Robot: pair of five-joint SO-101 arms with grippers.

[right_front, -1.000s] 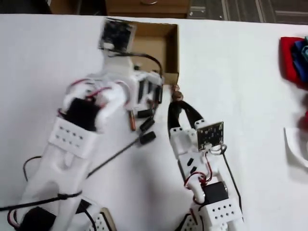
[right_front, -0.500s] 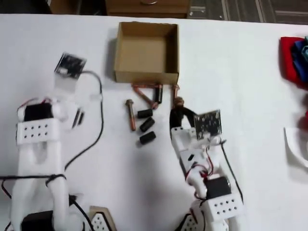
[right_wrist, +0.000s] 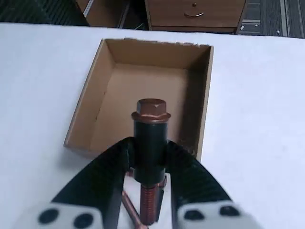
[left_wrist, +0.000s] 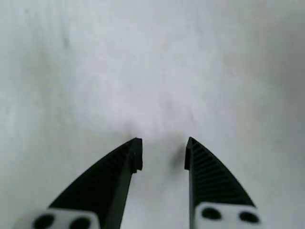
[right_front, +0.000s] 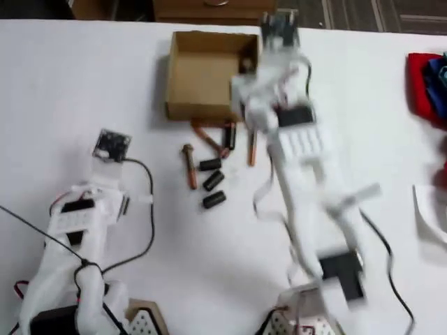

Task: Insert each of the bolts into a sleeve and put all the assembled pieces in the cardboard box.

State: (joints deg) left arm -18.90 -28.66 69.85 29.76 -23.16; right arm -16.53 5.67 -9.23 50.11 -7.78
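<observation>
Well, the right gripper point(right_wrist: 148, 153) is clamped on a sleeved bolt point(right_wrist: 151, 136), holding it over the cardboard box point(right_wrist: 85, 102) rim. The left gripper point(left_wrist: 163, 155) hangs with jaws apart above the table point(left_wrist: 143, 67). Loose sleeves point(right_front: 214, 180) and bolts point(right_front: 189, 167) lie just before the box.

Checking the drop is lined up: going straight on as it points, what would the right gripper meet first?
Probably the floor of the cardboard box: the right gripper, shut on the sleeve with its bolt, points into the open box. Depth is unclear, so the near wall might come first.
</observation>
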